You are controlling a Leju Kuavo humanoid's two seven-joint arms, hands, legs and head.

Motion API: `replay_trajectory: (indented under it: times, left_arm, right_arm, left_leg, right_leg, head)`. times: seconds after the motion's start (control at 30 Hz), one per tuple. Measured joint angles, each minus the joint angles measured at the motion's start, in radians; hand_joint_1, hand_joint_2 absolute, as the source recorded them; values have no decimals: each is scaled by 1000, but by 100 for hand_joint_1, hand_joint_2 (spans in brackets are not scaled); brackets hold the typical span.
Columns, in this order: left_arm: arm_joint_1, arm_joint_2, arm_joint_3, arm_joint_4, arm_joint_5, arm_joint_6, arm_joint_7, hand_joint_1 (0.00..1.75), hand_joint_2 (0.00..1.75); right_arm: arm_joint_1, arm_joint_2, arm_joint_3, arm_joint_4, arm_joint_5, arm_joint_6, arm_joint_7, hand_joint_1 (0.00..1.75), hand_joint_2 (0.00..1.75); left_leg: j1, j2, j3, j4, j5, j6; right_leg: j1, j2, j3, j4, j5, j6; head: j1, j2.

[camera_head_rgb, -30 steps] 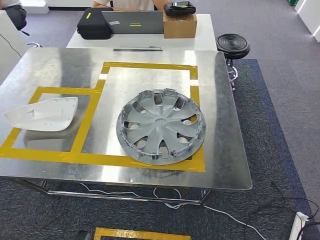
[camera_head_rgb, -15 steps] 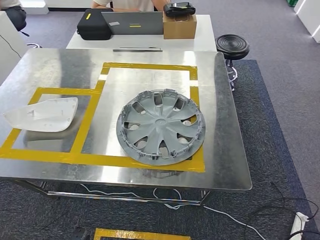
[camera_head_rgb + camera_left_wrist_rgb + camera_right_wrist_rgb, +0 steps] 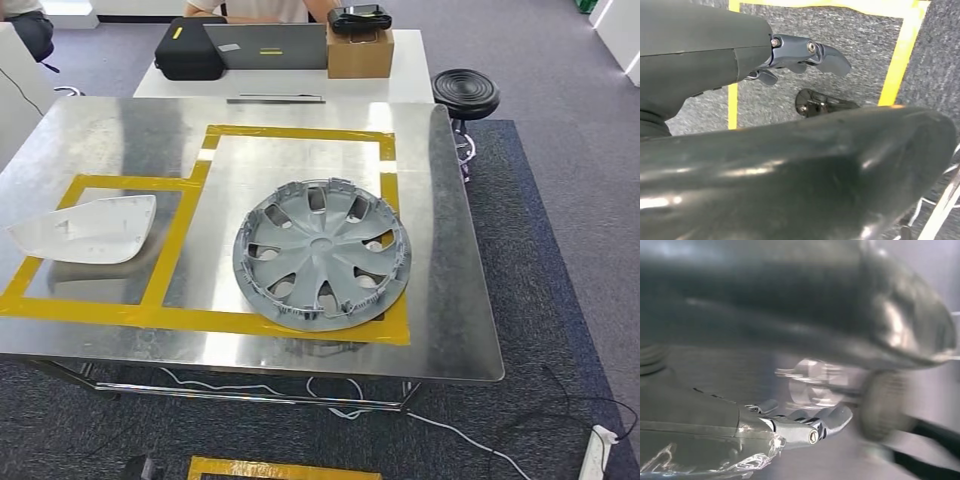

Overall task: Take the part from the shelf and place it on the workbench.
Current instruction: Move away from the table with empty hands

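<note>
The grey wheel cover (image 3: 322, 252) lay flat on the metal worktop (image 3: 453, 300), inside the larger of two rectangles marked out in yellow tape (image 3: 298, 131); its near right edge overlapped the tape at that rectangle's corner. In the smaller taped rectangle to the left sat a white moulded shell (image 3: 85, 229), hollow side up, nothing visible in it, well apart from the wheel cover. Behind the metal worktop stood a white desk (image 3: 411, 75) carrying a closed black case (image 3: 188, 47), a grey laptop (image 3: 264, 45) just beside it, and a brown cardboard box (image 3: 360, 50) with a black device (image 3: 360, 16) resting on its top; the box's flaps were closed, so its contents could not be told. A person's arm showed at the far edge of that desk. A black round stool (image 3: 466, 92) stood to the right of the desk on the dark carpet, and a white power strip (image 3: 595, 452) lay on the floor at the near right, cables trailing under the worktop. The left hand (image 3: 806, 52) hung over carpet crossed by yellow floor tape (image 3: 900, 55), its fingers extended and apart with nothing between them. The right hand (image 3: 802, 422) appeared in a blurred wrist view, fingers likewise stretched out and holding nothing.
</note>
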Motion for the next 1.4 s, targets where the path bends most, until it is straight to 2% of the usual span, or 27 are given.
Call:
replay_trajectory:
  times: [0.13,0.23,0.37,0.5,0.63,0.7,0.8,0.87,1.0,1.13,1.27,1.4]
  left_arm:
    - [-1,-1,17,0,-2,-11,-11,0,0]
    - [-1,-1,21,0,-18,-9,-53,0,0]
    - [1,-3,15,-3,-68,57,-132,0,0]
    - [1,-4,-3,-8,-97,66,-152,0,0]
    - [3,4,-23,-8,-136,29,-155,0,0]
    - [4,12,-35,-4,-154,8,-162,0,0]
    - [5,28,-57,7,-188,-27,-154,0,0]
    - [2,36,-73,14,-209,-38,-135,0,0]
    - [1,49,-107,22,-277,-36,-99,0,0]
    - [2,66,-210,33,-406,-19,-67,0,0]
    - [-2,69,-249,37,-388,4,-59,0,0]
    - [-3,69,-253,37,-387,9,-51,0,0]
  right_arm:
    - [14,1,46,194,-37,0,32,0,0]
    - [31,2,95,285,-48,0,86,0,0]
    - [42,2,178,425,-39,0,170,0,0]
    - [41,3,263,554,-91,17,176,0,0]
    - [41,2,363,680,-35,198,228,0,0]
    - [33,-2,387,756,63,342,239,0,0]
    - [0,-18,422,911,303,614,198,0,0]
    - [-39,-36,440,1029,442,694,131,0,0]
    - [-106,-71,459,1196,572,712,58,0,0]
    - [-162,-114,508,1332,706,717,-8,0,0]
    - [-199,-131,535,1416,743,684,-24,0,0]
    - [-205,-134,537,1429,738,672,-18,0,0]
  left_leg:
    - [0,0,1,0,0,0]
    - [1,0,1,0,-1,-1]
    - [1,0,1,0,-1,-1]
    - [2,0,1,0,-1,-2]
    - [2,0,1,0,-1,-2]
    - [2,-1,1,0,-1,-2]
    - [3,-1,2,0,-2,-3]
    - [3,-1,3,0,-2,-4]
    - [2,-1,3,1,-3,-3]
    - [1,-1,3,6,-7,1]
    - [-2,-1,3,12,-13,7]
    - [-3,-1,3,14,-15,9]
  right_leg:
    - [1,-1,1,0,-1,-1]
    - [2,-1,1,0,-2,-2]
    - [2,-1,1,0,-3,-2]
    - [3,-1,2,0,-3,-3]
    - [3,-2,2,0,-3,-3]
    - [3,-3,3,0,-4,-3]
    - [4,-2,3,0,-4,-4]
    - [4,-2,4,0,-4,-4]
    - [2,-2,4,0,-4,-4]
    - [1,-2,6,0,-5,-1]
    - [-2,-2,9,0,-9,4]
    - [-3,-2,10,0,-9,6]
  head:
    - [0,0]
    - [0,0]
    - [0,0]
    - [0,0]
    - [0,0]
    - [0,0]
    - [0,0]
    - [0,0]
    - [0,0]
    - [0,0]
    - [0,0]
    - [-1,0]
